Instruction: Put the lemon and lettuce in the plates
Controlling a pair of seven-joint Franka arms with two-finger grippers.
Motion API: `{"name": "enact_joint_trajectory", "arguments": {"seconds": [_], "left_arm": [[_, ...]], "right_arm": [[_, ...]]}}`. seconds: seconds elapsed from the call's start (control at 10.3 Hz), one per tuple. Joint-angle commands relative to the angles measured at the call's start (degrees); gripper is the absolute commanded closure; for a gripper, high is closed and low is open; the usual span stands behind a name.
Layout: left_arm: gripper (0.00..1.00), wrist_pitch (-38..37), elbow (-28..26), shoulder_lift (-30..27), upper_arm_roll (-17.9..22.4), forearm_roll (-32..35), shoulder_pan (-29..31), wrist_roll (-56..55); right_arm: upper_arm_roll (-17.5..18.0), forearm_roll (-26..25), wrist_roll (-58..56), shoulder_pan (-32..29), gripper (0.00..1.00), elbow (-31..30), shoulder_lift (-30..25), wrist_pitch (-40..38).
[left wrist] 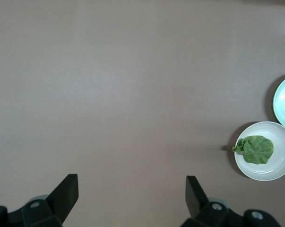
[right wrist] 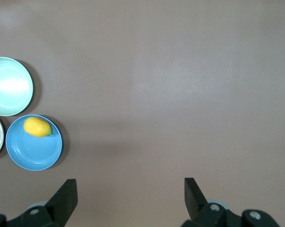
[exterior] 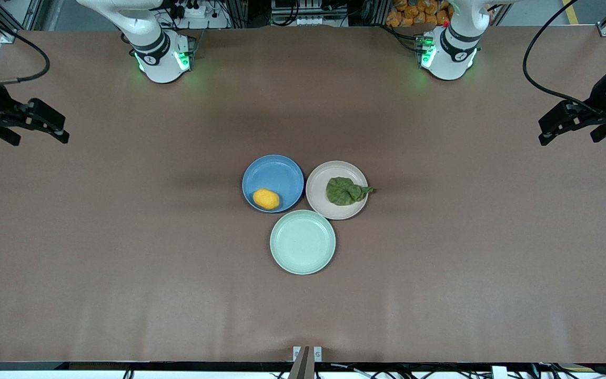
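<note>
The lemon [exterior: 266,199] lies in the blue plate [exterior: 273,171] at the table's middle; both show in the right wrist view, the lemon [right wrist: 37,126] in the plate [right wrist: 36,153]. The lettuce [exterior: 345,191] lies in the beige-pink plate [exterior: 319,195] beside it, stem tip over the rim; the left wrist view shows the lettuce [left wrist: 255,149] in the plate [left wrist: 267,172]. My left gripper [exterior: 566,126] is open and empty, up over the left arm's end of the table, also seen in its wrist view [left wrist: 132,191]. My right gripper [exterior: 37,126] is open and empty over the right arm's end [right wrist: 130,191].
A pale mint-green plate [exterior: 302,242] stands empty, nearer to the front camera than the other two plates and touching them. The brown table surface [exterior: 124,237] spreads wide on both sides of the plates. Cables run along the table's edges.
</note>
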Motion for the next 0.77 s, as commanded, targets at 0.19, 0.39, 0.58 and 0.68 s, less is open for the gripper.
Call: {"name": "enact_joint_trajectory", "arguments": {"seconds": [0.19,0.39,0.58,0.68], "left_arm": [[0.00,-0.55,0.96,0.04,0.17,0.36,-0.28,0.86],[0.00,-0.55,0.96,0.04,0.17,0.36,-0.28,0.86],[0.00,-0.55,0.96,-0.05,0.17,0.36,-0.28,0.86],[0.00,-0.55,0.96,-0.05,0.17,0.36,-0.28,0.86]], "right_arm": [[0.06,0.97,-1.22,-1.24,0.00,1.83,0.60,-3.54],[0.06,0.88,-1.22,-1.33,0.00,1.83,0.60,-3.62],[-0.20,0.88,-1.14,-1.33,0.00,1.83,0.60,-3.62],[-0.20,0.88,-1.14,-1.33,0.00,1.83,0.60,-3.54]]}}
